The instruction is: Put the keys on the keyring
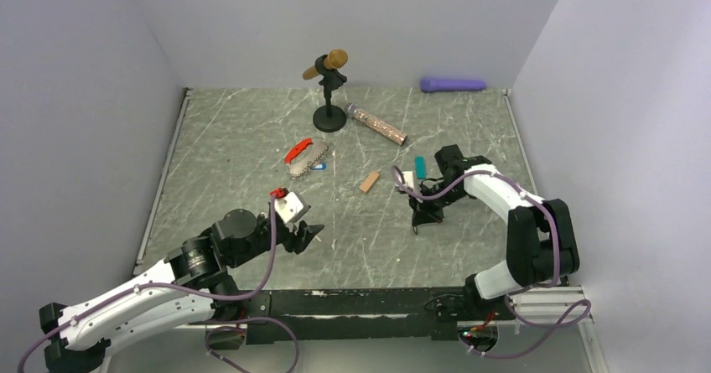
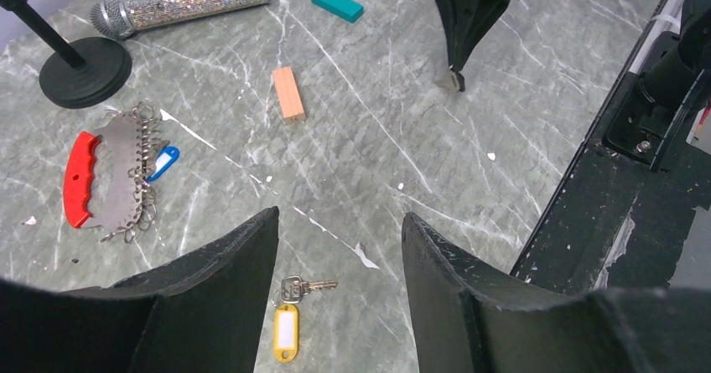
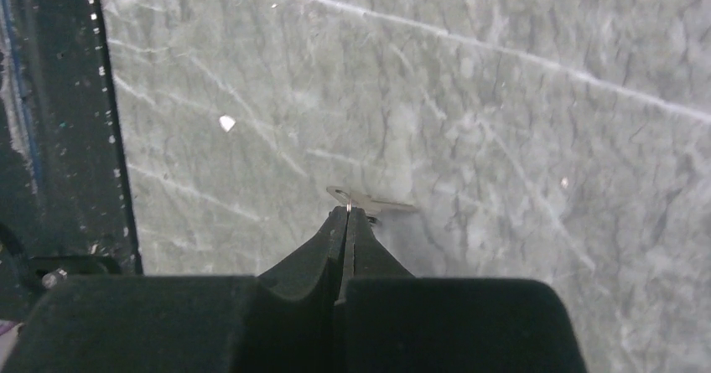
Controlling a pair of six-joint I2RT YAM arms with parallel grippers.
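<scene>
Near the middle of the worktop (image 1: 251,130), a little toward its far edge, the keyring (image 1: 305,157) lay with its long axis slanting from near-left to far-right, red grip on the far-left side, a blue-tagged key (image 2: 164,162) just beside its rings. The left arm reached high from the near-left corner, left gripper (image 2: 339,218) spread above a yellow-tagged key (image 2: 288,327) (blade pointing right in the wrist view). The right arm bent downward, right gripper (image 3: 346,212) pressed together on a small silver key (image 3: 377,204) held crosswise to the fingers.
</scene>
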